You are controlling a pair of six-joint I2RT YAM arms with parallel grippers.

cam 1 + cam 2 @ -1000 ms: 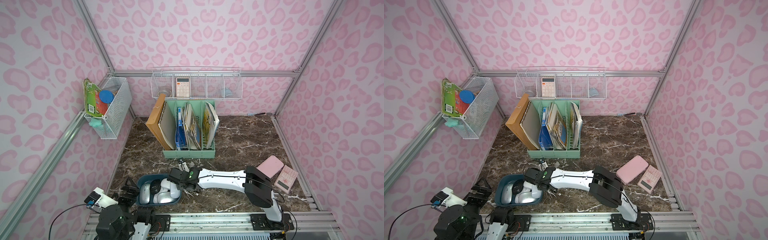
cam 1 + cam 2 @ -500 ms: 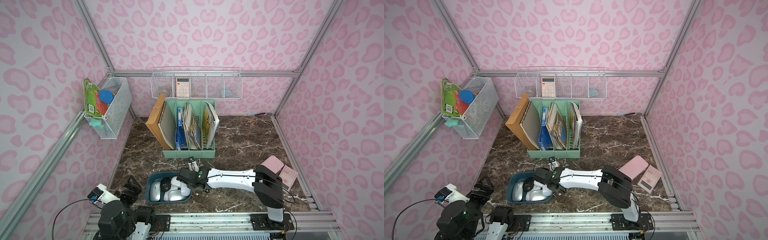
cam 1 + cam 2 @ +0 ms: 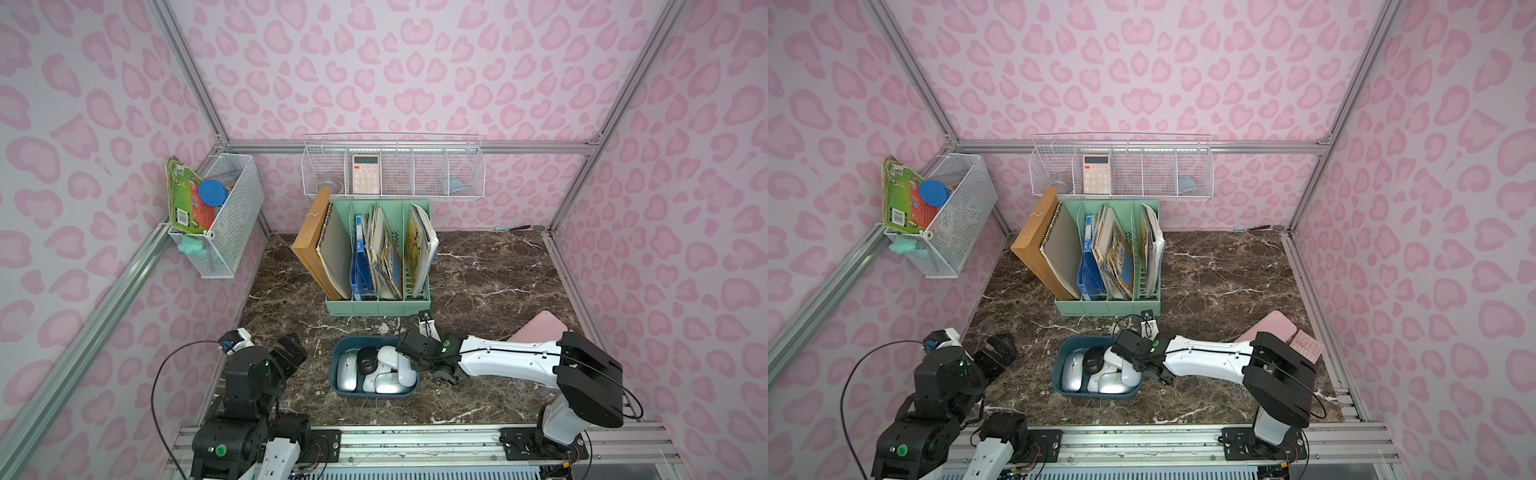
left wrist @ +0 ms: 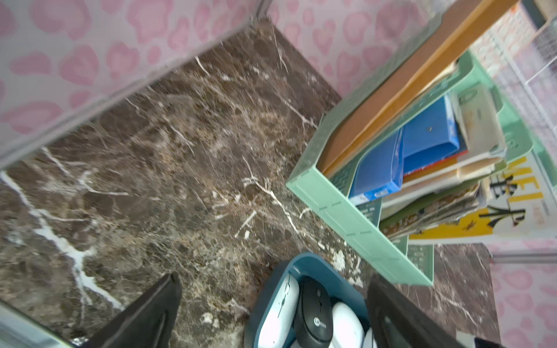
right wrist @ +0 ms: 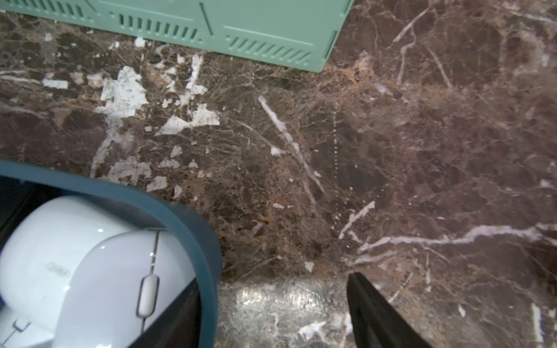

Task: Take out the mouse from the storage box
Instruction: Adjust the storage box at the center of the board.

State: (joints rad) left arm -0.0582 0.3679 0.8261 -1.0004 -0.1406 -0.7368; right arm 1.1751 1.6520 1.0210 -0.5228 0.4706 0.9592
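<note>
near the front edge of the desk, the mouse lies piled inside the storage box. right tool, prongs apart, straddles its wall; left tool gapes nearby. closing could clamp wall, not mouse.

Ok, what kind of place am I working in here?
Likely a staged desk corner inside a robot test booth: a file holder of notebooks, a calculator in a wall basket, and pink-patterned panels on aluminium framing.

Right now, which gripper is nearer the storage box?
Right. The right gripper straddles a wall of the storage box, one finger inside; the left gripper hangs open off the opposite side, clear of it.
</note>
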